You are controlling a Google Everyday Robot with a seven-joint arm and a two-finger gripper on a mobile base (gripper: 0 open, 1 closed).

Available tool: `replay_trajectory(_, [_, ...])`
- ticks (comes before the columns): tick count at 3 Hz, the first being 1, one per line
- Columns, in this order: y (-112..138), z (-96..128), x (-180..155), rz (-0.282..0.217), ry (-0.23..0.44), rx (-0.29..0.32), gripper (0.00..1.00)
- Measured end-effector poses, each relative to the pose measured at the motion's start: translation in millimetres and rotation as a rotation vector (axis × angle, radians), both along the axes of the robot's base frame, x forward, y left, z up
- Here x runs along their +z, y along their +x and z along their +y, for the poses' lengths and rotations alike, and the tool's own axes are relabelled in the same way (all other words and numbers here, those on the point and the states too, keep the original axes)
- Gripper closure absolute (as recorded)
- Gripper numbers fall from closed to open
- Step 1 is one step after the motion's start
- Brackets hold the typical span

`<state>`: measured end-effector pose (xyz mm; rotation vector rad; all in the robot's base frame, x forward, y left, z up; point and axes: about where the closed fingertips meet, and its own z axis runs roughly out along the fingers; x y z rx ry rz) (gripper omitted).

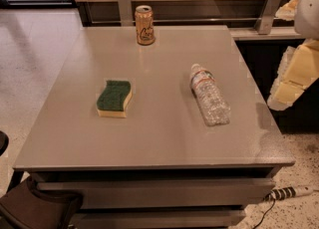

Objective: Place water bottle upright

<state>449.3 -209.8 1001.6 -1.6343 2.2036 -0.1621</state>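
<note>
The water bottle point(209, 95) lies on its side on the right half of the grey table point(159, 138). It is clear ribbed plastic with a white cap pointing to the far side and a white-and-red label near the cap. My gripper point(280, 97), cream-coloured, hangs off the table's right edge, to the right of the bottle and apart from it. It holds nothing that I can see.
An orange-tan drink can point(144, 25) stands upright at the table's far edge. A green-and-yellow sponge point(114, 98) lies flat on the left half. A dark counter point(259, 58) borders the right side. A power strip point(286, 192) lies on the floor at lower right.
</note>
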Motion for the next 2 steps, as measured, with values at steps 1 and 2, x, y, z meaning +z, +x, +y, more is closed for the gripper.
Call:
replay_trajectory(1, [30, 2, -7, 0.048, 0.046, -0.092, 0.00])
replay_trajectory(2, [64, 16, -20, 0.125, 0.062, -0.219, 0.00])
